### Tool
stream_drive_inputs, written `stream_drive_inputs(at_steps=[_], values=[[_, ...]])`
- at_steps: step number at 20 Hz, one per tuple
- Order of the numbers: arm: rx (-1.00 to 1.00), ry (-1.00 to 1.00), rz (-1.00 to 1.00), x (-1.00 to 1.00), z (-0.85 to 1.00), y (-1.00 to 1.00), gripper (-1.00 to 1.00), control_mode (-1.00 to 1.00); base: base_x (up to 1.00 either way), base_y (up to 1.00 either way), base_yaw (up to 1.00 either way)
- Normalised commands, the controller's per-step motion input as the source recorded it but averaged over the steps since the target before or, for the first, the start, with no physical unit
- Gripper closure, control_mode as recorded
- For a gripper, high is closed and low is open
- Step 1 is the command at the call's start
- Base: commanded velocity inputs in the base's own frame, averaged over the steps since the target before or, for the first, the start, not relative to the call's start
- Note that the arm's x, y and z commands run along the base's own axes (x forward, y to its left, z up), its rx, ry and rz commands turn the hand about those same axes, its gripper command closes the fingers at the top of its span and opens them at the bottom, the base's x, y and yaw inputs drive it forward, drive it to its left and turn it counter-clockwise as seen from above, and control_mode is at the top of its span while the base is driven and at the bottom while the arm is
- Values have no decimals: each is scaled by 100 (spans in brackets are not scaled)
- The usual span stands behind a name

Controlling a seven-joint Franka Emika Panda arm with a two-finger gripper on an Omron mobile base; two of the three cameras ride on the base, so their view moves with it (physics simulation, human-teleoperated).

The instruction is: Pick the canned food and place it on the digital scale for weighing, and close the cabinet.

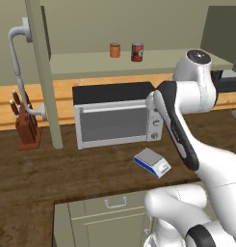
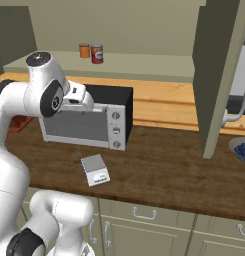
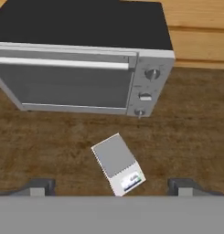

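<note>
Scale [image 3: 118, 164] lay on the counter [image 3: 49, 146] straight beneath my gripper [image 3: 113, 186], between my spread, empty fingers [image 3: 40, 186]. Can [image 1: 137, 51] stood far off on the cabinet [image 1: 138, 65] shelf, above the oven [image 3: 81, 68].

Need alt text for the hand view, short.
Looking down on a dark wooden counter: a small digital scale with a bare grey top plate sits between the open end effector tips. Behind it stands a silver toaster oven with a black top, door closed.
</note>
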Motion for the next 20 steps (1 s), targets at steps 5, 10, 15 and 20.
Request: stream_drive_inputs(at_steps=[5, 10, 15, 20], values=[[0, -45, 0, -58, 79, 0, -100, -100, 0, 0, 0], [0, -34, 0, -28, 88, 0, -100, -100, 0, 0, 0], [0, -25, 0, -16, 86, 0, -100, -100, 0, 0, 0], [0, -16, 0, -9, 67, 0, -100, -100, 0, 0, 0]])
